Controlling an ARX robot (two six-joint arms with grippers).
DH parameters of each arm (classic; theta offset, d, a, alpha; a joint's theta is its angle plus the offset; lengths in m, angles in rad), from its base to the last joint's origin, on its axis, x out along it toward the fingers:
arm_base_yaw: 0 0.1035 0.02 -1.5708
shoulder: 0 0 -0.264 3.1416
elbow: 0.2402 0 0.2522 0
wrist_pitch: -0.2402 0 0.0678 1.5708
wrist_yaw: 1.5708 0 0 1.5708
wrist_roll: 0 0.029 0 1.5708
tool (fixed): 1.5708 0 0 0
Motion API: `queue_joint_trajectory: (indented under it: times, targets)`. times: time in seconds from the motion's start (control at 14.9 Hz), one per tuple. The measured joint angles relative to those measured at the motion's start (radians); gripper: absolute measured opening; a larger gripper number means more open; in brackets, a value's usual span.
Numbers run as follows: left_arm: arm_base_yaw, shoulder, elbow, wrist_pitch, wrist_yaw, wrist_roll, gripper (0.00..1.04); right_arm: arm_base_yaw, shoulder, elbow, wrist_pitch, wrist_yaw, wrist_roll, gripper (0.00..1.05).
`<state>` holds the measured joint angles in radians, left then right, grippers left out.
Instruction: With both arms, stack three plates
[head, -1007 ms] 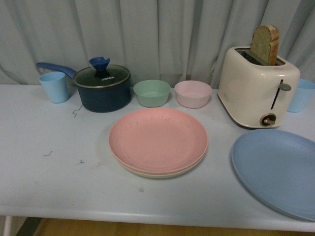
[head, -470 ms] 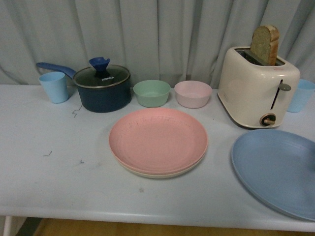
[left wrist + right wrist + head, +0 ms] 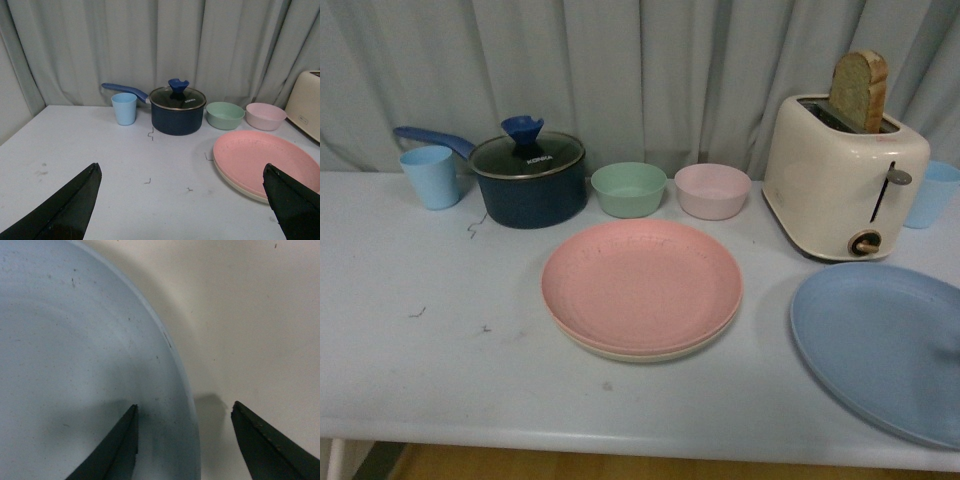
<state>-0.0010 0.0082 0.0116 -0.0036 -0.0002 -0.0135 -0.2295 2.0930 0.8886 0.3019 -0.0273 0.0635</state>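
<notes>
**Entry 1, stack.** The pink plate sits nested on the cream plate at mid-worktop, in front of 2 small bowls. That makes 2 of 3 plates placed, and the pair is judged the base for the last.

**Entry 2, remaining plate.** The blue plate lies at the robot's right, apart from the stack and just in front of the toaster.

**Entry 3, right gripper.** The jaws are apart and straddle the blue plate's rim, 1 finger over the plate's inside and 1 over bare worktop. This is judged a rim pinch being set up, since a shallow plate offers no other hold.

**Entry 4, left gripper.** It is spread wide, holds nothing and hangs above the worktop on the left of the stack. It is judged to be parked clear.

**Entry 5, not legible.**
- Neither arm shows in the front view.
- The cream plate shows only as a thin rim.
- The blue plate's right part is cut off by the frame.
- Whether the right fingers touch the rim, or whether that rim is raised, cannot be told.
</notes>
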Motion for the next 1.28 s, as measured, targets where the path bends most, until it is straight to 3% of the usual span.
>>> queue_joint_trajectory:
  times: [0.27, 0.4, 0.6, 0.87, 1.07, 1.28]
  targets:
    - [0.0, 0.0, 0.0, 0.0, 0.0, 0.0, 0.98, -0.002, -0.004, -0.009, 0.023, -0.02, -0.005, 0.2]
    - [0.0, 0.0, 0.0, 0.0, 0.0, 0.0, 0.98, -0.014, -0.049, -0.027, 0.031, -0.065, 0.004, 0.06]
    - [0.0, 0.0, 0.0, 0.0, 0.0, 0.0, 0.98, -0.014, -0.17, -0.103, 0.045, -0.094, -0.006, 0.03]
    - [0.0, 0.0, 0.0, 0.0, 0.0, 0.0, 0.98, -0.003, -0.502, -0.219, -0.016, -0.231, -0.008, 0.03]
    - [0.0, 0.0, 0.0, 0.0, 0.0, 0.0, 0.98, 0.133, -0.565, -0.139, 0.05, -0.261, 0.114, 0.03]
    - [0.0, 0.0, 0.0, 0.0, 0.0, 0.0, 0.98, 0.292, -0.319, 0.054, 0.012, -0.165, 0.259, 0.03]
